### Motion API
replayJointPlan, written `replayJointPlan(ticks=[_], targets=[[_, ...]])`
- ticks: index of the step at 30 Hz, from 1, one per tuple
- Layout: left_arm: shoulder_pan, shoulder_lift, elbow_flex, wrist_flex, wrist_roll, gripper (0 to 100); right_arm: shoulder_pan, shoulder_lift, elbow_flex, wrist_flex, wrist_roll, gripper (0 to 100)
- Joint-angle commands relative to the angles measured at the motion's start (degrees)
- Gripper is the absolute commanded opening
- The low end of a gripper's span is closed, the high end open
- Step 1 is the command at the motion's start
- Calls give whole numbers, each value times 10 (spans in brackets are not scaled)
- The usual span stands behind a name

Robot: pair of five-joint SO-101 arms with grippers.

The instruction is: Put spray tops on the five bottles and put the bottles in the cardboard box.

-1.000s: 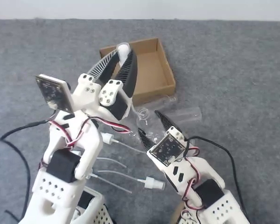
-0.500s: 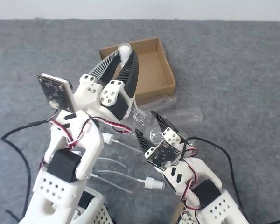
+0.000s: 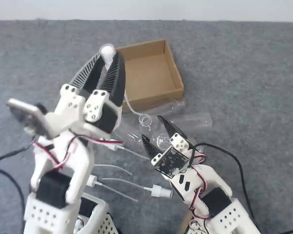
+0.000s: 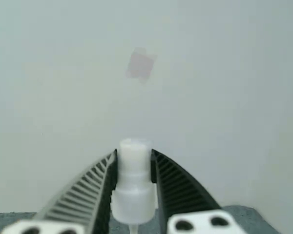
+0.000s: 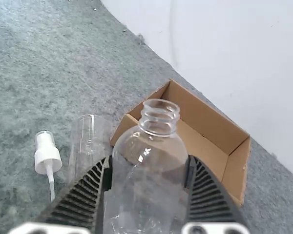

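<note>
— Since the white plastic spray top (image 4: 133,185) is the piece to follow, where is it?
— Pinched between the ribbed black fingers of the left end effector (image 3: 106,54), held high against a pale wall (image 4: 224,73), with its thin dip tube (image 3: 128,103) hanging below.
— Any writing to read?
— Just a reddish patch (image 4: 140,64) on that wall, too blurred to make out.
— What has changed?
— Half a second ago the top hung over the far left corner of the cardboard box (image 3: 151,73). The left arm has since swung aside, and the top now sits just off the box's left edge. The right arm has kept still.
— And the right end effector (image 3: 154,129)?
— Clamped on a clear, round-shouldered bottle (image 5: 149,161) whose threaded neck is open and points out past the fingertips. Two more clear bottles (image 3: 193,119) lie just in front of the box. Loose spray tops (image 3: 161,191) with long tubes lie on the grey, carpet-textured counter (image 3: 244,73).
</note>
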State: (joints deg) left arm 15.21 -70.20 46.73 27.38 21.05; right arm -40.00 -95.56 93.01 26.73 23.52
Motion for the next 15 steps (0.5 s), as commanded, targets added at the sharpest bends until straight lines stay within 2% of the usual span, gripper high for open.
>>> replayJointPlan(ticks=[1, 11, 15], targets=[[-4, -11, 2, 2, -4, 11, -1, -9, -7, -12, 7, 70], [-3, 57, 3, 2, -2, 11, -2, -9, -6, -11, 6, 70], [18, 79, 6, 2, -2, 11, 0, -9, -6, -11, 6, 70]])
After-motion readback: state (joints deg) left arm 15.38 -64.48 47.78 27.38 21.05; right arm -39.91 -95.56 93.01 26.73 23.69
